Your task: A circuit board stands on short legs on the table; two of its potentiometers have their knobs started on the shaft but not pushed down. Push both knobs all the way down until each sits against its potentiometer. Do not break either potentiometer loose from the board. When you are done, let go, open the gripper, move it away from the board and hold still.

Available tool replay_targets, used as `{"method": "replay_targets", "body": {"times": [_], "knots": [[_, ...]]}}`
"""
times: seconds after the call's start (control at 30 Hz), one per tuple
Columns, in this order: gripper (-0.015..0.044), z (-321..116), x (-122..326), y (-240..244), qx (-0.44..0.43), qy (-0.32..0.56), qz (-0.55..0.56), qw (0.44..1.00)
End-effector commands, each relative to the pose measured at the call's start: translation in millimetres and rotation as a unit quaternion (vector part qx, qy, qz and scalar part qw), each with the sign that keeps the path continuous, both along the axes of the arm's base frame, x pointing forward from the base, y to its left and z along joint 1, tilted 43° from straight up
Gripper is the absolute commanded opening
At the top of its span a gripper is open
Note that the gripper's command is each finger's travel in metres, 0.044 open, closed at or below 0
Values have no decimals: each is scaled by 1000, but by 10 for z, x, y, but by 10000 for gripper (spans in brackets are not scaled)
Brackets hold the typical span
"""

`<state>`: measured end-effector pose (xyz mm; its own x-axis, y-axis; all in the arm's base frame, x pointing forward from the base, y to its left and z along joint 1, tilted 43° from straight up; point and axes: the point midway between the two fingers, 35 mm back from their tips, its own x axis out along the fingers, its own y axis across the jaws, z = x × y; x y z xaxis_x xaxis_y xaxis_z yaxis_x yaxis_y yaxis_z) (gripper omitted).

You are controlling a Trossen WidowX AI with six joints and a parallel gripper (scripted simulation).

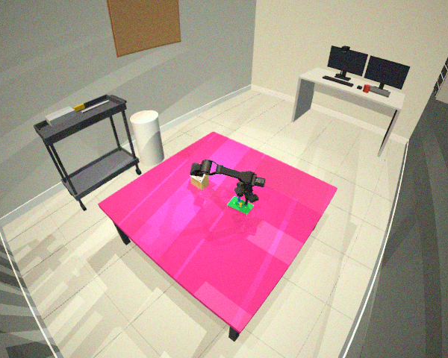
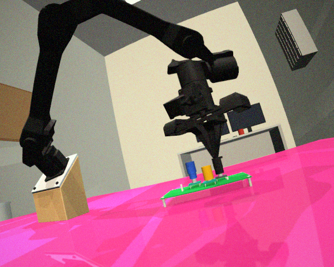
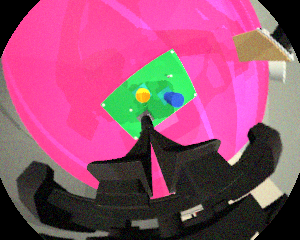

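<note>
Black knob [image 2: 218, 166] on the right looks small, stiff and easy to snap. Push straight down on its flat top. The gripper [image 2: 216, 156] is closed together, holding nothing, with its tip right above that knob.

Table top [image 2: 276, 201]: glossy pink, smooth, showed reflections. Circuit board [image 2: 233, 178]: flat green, matt, on pale, possibly metal legs [image 2: 163, 202]. Arm [image 2: 46, 72]: matt black, plastic-like. Base block [image 2: 60, 198]: wood-toned sides, white top plate. Knobs, blue [image 2: 191, 169] and orange [image 2: 207, 172]: smooth.

Green board [image 2: 233, 177], knobs – blue [image 2: 191, 169], orange [image 2: 207, 173], black [image 2: 218, 166] – pink table [image 2: 276, 215]
</note>
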<state>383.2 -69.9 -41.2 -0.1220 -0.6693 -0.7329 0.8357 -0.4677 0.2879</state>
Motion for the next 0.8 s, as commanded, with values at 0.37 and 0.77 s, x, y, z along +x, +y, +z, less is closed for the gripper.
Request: {"method": "replay_targets", "body": {"times": [0.37, 0.77], "knots": [[0, -25, 4, -43, -1, -2, -3, 1000], [0, 68, 21, 44, -1, -2, -3, 1000]]}}
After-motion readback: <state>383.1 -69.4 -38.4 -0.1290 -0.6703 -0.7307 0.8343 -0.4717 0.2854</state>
